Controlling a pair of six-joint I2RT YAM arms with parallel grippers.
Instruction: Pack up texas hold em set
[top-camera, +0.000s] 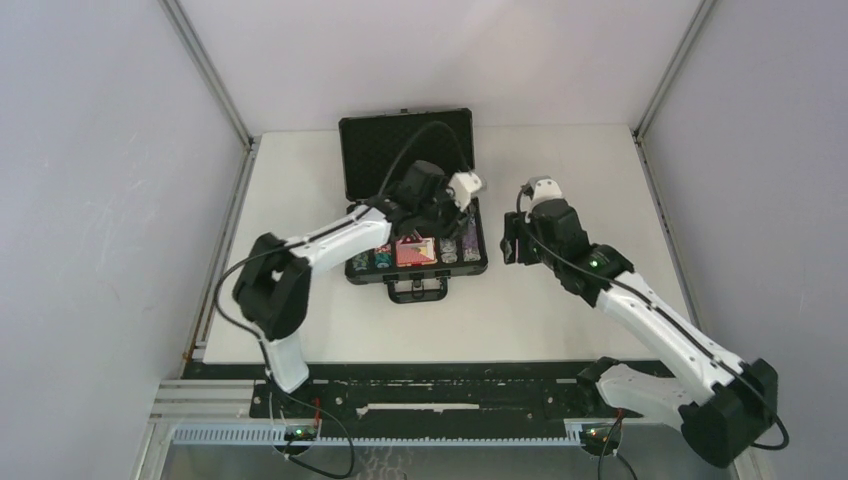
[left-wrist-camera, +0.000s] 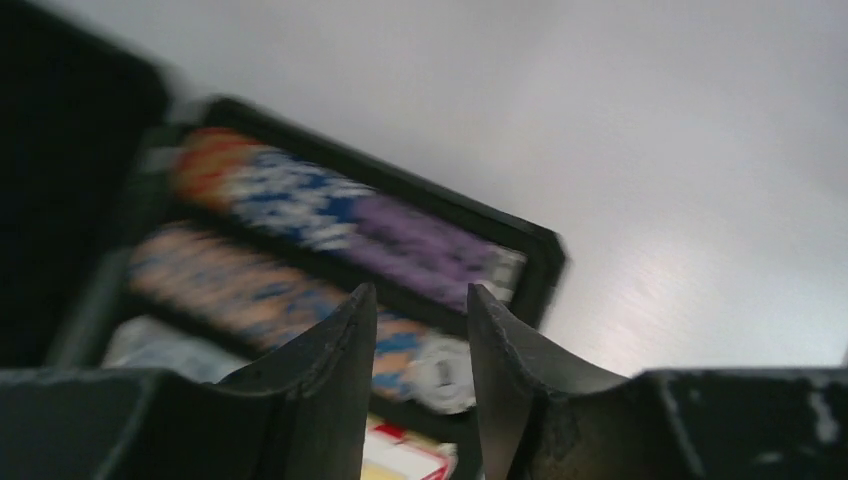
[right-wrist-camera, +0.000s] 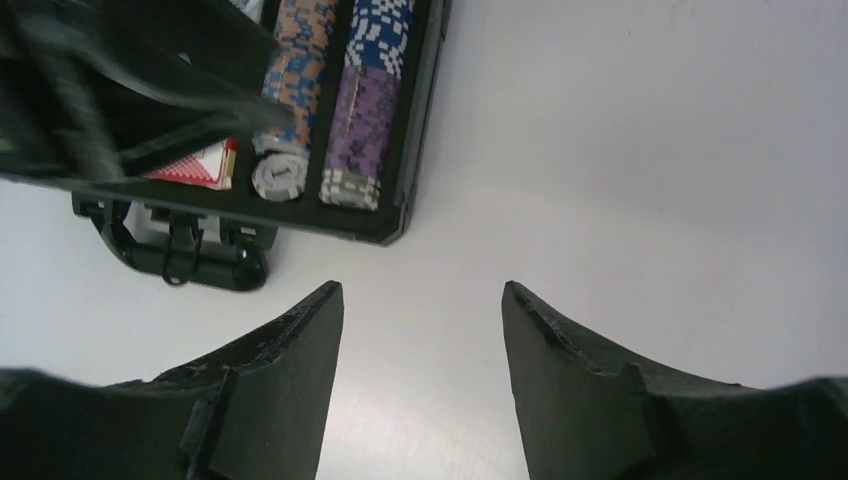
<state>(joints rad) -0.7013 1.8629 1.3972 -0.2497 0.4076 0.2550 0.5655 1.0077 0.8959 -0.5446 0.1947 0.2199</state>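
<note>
Ridged chip rows (right-wrist-camera: 362, 110) in black case (right-wrist-camera: 420, 110) (lid (top-camera: 405, 150) shows from above and in left wrist view); left gripper (left-wrist-camera: 420, 330) narrowly parted, right gripper (right-wrist-camera: 422, 340) wide, both empty.

Soft, even overhead light; bright white matte table (top-camera: 560, 320), faint shadows. Left wrist view is motion-blurred: rows of multicoloured round poker chips (left-wrist-camera: 330, 215) beyond left gripper (left-wrist-camera: 420, 290) smear, mild glare to its right. Right wrist view mostly sharp.
</note>
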